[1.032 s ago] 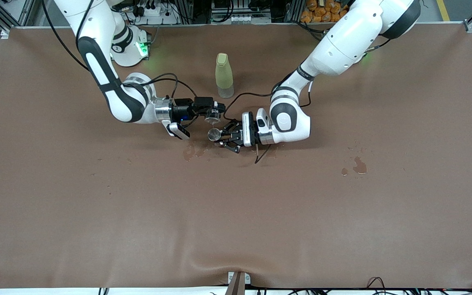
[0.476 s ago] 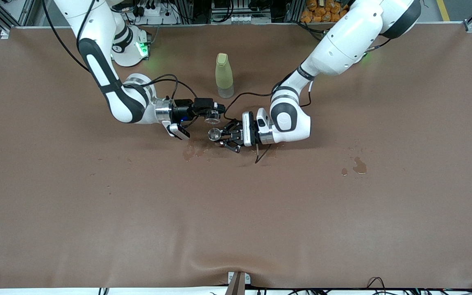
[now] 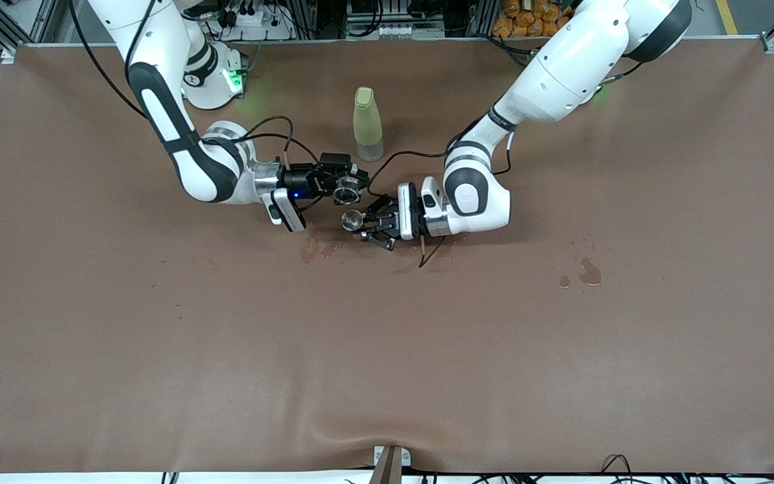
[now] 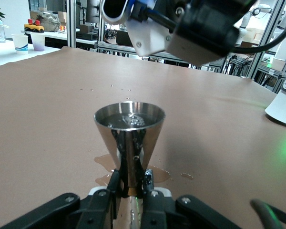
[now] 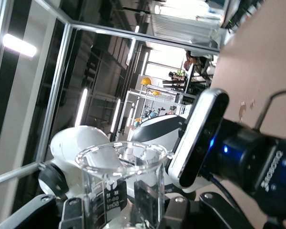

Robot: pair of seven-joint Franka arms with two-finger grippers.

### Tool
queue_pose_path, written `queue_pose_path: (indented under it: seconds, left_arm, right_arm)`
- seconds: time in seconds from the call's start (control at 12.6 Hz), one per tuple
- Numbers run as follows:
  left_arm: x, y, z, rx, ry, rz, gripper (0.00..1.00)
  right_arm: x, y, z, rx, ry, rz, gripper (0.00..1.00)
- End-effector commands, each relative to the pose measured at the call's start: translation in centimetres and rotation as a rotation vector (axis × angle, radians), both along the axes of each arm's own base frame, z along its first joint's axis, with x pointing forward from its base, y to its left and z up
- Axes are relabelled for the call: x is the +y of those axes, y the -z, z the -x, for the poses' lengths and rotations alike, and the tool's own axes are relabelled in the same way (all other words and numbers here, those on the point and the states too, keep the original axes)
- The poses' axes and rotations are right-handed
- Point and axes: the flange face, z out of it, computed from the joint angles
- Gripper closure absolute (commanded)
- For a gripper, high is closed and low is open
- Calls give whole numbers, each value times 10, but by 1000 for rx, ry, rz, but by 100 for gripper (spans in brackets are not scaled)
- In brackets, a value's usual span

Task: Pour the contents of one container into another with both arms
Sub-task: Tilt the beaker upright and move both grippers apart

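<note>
Jigger (image 3: 351,218) is pinched upright by left gripper (image 3: 368,228) over wet patch (image 3: 316,249) mid-table; glass cup (image 3: 346,193) is clamped, tilted, by right gripper (image 3: 341,181) just beside it, near the bottle (image 3: 367,124).

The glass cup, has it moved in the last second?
Yes. The glass cup in the right gripper has tipped, above the jigger.

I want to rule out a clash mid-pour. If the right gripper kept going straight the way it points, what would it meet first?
Probably the left gripper with its silver jigger. The right gripper holds the glass cup tipped just above the jigger and points toward the left arm's end. Depth is unclear, so it might pass just above.
</note>
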Motion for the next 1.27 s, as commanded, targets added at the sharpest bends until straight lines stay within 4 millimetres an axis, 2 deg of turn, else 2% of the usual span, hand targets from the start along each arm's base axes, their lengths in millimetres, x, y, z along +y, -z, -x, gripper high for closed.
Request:
queue_pose_path:
  seconds: [0.0,0.24,0.4,0.56,0.71,0.95,1.11,1.19]
  left_arm:
    - [25,-22,-3,-25,-37,0,100]
    - [64,-39,-7,-38,-49,-6,100]
    - [93,-43,-12,-38,-37,20,100]
    - [122,-46,-16,-40,-19,40,100]
    - [162,-43,-19,-42,17,48,100]
    - [229,-44,-20,-64,68,33,100]
    - [277,-47,-24,-76,98,36,100]
    - [303,-47,-26,-77,114,40,100]
  right_arm:
    - [2,-11,-8,-203,2,15,100]
    - [-5,-24,-17,-418,25,19,100]
    - [-31,-39,-38,-604,48,34,100]
    - [-73,-51,-57,-766,61,76,100]
    - [-126,-57,-71,-886,36,82,100]
    - [-225,-61,-86,-1034,-43,110,100]
    - [-276,-58,-90,-1122,-53,124,100]
    - [-295,-52,-90,-1172,-53,126,100]
